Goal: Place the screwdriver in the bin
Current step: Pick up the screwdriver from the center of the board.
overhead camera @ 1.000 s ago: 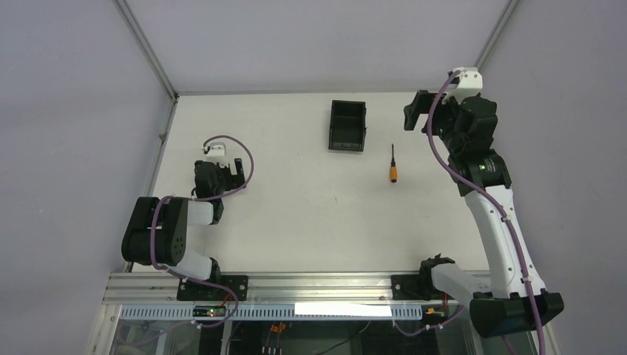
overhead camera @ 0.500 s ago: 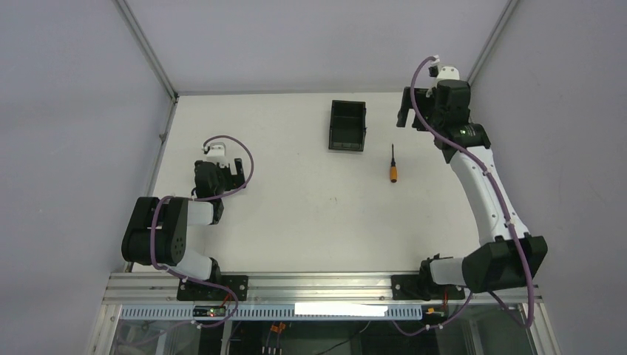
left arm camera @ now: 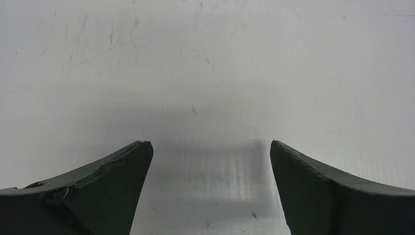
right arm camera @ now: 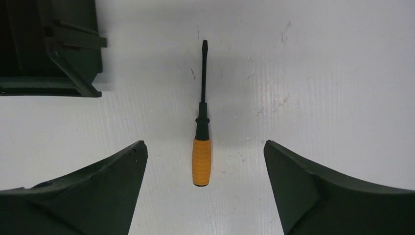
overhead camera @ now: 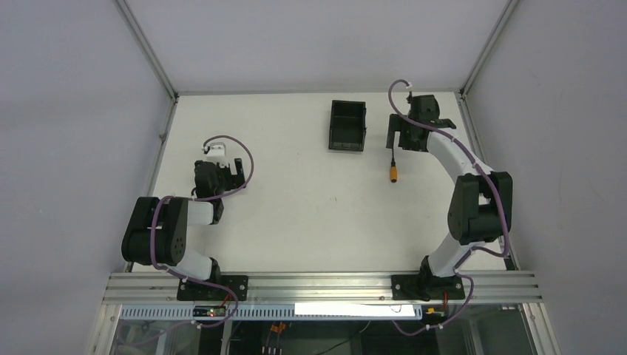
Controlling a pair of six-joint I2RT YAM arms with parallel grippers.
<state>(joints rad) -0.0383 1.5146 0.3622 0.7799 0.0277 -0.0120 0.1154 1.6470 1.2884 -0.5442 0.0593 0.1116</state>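
One small screwdriver [right arm camera: 201, 117], orange handle, thin black shaft, lies flat, untouched, framed between the wide-apart fingers of the right gripper [right arm camera: 204, 143].

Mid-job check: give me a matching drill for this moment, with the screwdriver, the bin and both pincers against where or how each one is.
Things:
1. screwdriver
2. bin
3. left pincer
4. right pincer

States:
A. open over bare table
B. black, near the table's far edge
C. open, above the screwdriver
D. lying flat, right of the bin

Pairs: 1-D; 2-B; 3-A; 4-C
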